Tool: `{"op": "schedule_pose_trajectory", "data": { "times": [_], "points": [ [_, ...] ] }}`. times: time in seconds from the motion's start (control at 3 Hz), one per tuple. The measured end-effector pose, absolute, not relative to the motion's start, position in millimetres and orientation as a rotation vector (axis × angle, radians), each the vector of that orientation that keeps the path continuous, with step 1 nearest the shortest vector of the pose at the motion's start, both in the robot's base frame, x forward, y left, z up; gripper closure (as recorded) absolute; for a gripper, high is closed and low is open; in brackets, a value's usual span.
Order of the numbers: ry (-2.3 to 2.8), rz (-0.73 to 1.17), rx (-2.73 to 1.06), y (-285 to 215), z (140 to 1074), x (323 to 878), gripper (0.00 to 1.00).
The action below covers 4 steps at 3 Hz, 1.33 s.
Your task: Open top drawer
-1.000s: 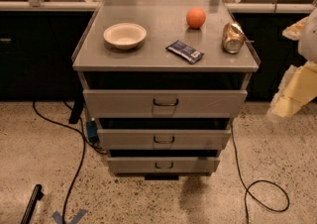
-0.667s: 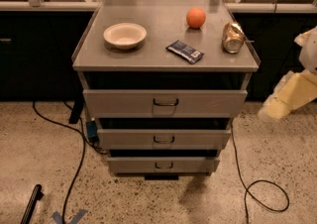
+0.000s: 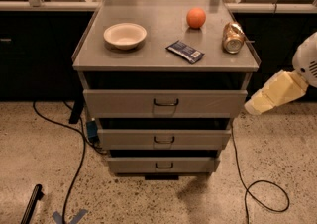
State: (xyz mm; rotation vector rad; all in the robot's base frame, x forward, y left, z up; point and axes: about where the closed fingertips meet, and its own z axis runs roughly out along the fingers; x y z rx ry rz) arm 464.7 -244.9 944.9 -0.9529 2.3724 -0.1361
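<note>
At three o'clock in the view, the gripper (image 3: 253, 106) is a pale cream, blocky wedge with flat faces, tapering to a blunt tip. At its two o'clock sits a rounded white arm joint (image 3: 308, 60) dotted with small holes.

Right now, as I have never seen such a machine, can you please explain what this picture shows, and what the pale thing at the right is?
One camera looks down at a grey cabinet from the front. The pale shape at the right is the robot's arm; its end is the pincer, beside the cabinet and apart from the top drawer, which it should open. I see nothing held in it. On the cabinet top lie a bowl, an orange, a blue packet and a can on its side.
</note>
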Motion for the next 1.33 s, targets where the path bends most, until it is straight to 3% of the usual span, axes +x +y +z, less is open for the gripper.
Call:
{"op": "schedule_pose_trajectory", "data": {
  "times": [0.67, 1.33],
  "points": [
    [2.376, -0.092, -0.760, -237.7, 912.2, 448.9, 0.00],
    [2.386, -0.049, -0.451, -226.3, 813.2, 463.1, 0.00]
  ]
}}
